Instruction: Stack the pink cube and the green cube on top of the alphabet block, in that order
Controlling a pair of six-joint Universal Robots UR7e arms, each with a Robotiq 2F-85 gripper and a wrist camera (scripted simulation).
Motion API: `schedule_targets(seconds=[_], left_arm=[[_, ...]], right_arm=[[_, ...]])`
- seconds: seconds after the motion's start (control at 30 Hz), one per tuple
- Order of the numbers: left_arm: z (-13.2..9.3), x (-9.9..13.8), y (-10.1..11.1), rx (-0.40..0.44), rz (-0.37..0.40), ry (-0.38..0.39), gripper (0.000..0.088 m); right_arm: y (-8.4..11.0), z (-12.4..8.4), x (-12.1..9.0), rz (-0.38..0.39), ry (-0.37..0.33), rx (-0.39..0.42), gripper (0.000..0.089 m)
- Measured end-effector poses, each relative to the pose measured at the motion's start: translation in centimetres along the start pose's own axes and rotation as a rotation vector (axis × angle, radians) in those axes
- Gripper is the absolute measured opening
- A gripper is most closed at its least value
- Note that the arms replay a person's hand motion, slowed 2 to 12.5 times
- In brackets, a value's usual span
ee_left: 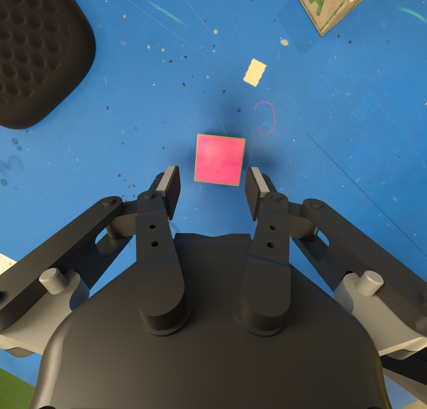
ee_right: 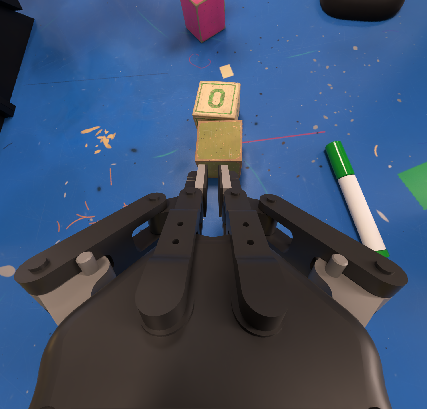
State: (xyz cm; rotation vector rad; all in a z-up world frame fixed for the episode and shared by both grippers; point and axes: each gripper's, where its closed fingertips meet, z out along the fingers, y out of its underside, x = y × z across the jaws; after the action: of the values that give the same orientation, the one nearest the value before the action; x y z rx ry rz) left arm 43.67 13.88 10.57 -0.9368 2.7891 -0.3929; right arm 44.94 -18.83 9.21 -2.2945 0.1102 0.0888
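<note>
The alphabet block [ee_left: 330, 5] was cut off by the left wrist view's top edge. In the right wrist view, the green cube [ee_right: 218, 141] hid its lower front, while gripper links covered the green marker's [ee_right: 353, 194] near end.

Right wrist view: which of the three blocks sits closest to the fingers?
The green cube, just past the fingers. The alphabet block lies behind it, the pink cube farthest.

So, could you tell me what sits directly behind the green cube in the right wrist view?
The alphabet block stands right behind the green cube, its top bare. Its lower front is hidden by the cube, so contact cannot be confirmed.
</note>
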Motion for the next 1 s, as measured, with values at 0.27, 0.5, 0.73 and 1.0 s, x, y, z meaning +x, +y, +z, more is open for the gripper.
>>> schedule_targets(seconds=[0.27,0.5,0.73,1.0], left_arm=[[1.2,0.0,0.2,-0.033,0.003,0.015,0.0511],[2.6,0.0,1.1,-0.122,0.004,0.024,0.0560],[3.7,0.5,1.0,-0.166,0.005,0.057,0.0575],[4.6,0.7,1.3,-0.239,0.026,0.055,0.0599]], right_arm=[[-0.1,-0.4,0.0,0.002,0.004,0.016,0.0083],[-0.1,-0.7,0.0,0.006,0.003,0.027,0.0083],[0.0,-0.8,0.1,0.009,0.010,0.023,0.0084],[0.2,-0.7,0.2,0.016,0.011,0.008,0.0089]])
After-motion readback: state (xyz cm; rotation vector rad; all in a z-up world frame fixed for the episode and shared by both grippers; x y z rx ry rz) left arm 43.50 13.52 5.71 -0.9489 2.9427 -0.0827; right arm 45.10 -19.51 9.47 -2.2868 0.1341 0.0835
